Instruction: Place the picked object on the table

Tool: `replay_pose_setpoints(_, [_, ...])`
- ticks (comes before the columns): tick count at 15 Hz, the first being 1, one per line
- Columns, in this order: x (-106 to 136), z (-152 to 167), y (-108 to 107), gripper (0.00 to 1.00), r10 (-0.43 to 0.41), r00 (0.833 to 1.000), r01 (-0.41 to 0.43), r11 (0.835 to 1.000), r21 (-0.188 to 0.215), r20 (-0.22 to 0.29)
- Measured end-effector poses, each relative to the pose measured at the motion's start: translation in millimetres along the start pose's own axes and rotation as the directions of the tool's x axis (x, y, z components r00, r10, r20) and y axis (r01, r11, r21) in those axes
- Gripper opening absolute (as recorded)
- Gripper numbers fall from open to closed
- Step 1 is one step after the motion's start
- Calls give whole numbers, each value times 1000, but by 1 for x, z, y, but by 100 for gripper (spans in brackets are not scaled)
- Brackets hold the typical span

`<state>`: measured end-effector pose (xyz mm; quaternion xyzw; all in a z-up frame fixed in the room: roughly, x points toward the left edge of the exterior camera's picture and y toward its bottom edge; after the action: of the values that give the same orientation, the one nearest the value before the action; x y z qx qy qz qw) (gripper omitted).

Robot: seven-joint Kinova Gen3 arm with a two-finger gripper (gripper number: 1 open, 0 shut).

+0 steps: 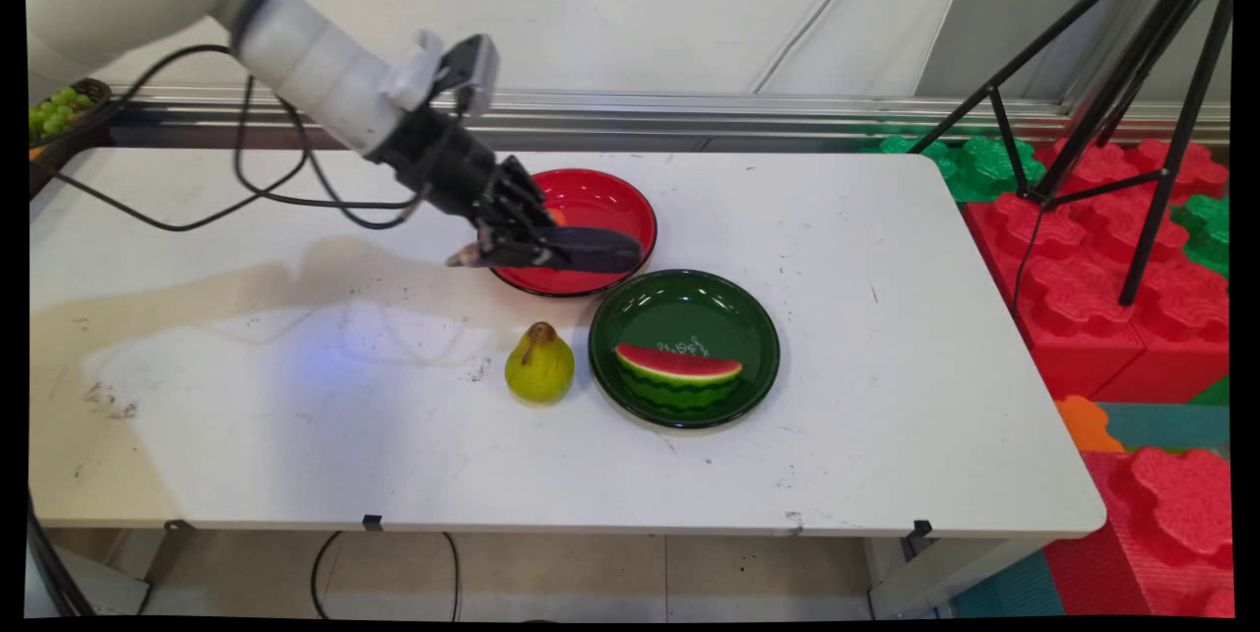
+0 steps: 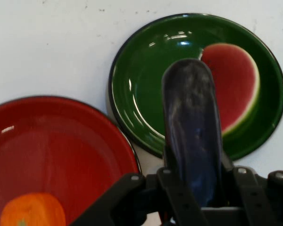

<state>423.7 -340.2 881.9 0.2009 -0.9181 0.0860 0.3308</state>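
End effector (image 1: 536, 243) clamped on a dark purple eggplant (image 1: 586, 249), held above the near rim of the red plate (image 1: 610, 204). Eggplant's long axis pointed rightward toward the green plate (image 1: 758, 337), just beside. Watermelon slice (image 1: 677, 368) lay in that plate. Orange piece (image 2: 33, 210) sat in the red plate. Pear (image 1: 539, 364) stood on the table (image 1: 886, 248), apart.

White tabletop (image 1: 886, 317), scuffed and stained at the left. Directly on it: red plate (image 1: 610, 204) toward the back, green plate (image 1: 689, 312) touching its near rim, pear (image 1: 539, 366) upright just left of the green one.
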Motion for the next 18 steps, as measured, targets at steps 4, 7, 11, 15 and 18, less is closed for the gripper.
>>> replay_pose_setpoints(4, [-19,-28,5,0,22,999,-22,1000,-5,36])
replay_pose_setpoints(7, [-36,-47,8,0,40,997,-39,999,-12,69])
replay_pose_setpoints(11, [-56,-62,10,0,60,992,-58,998,-22,109])
replay_pose_setpoints(15, [-75,-62,12,0,68,987,-63,997,-36,146])
replay_pose_setpoints(18, [-87,-57,13,0,63,984,-56,998,-42,167])
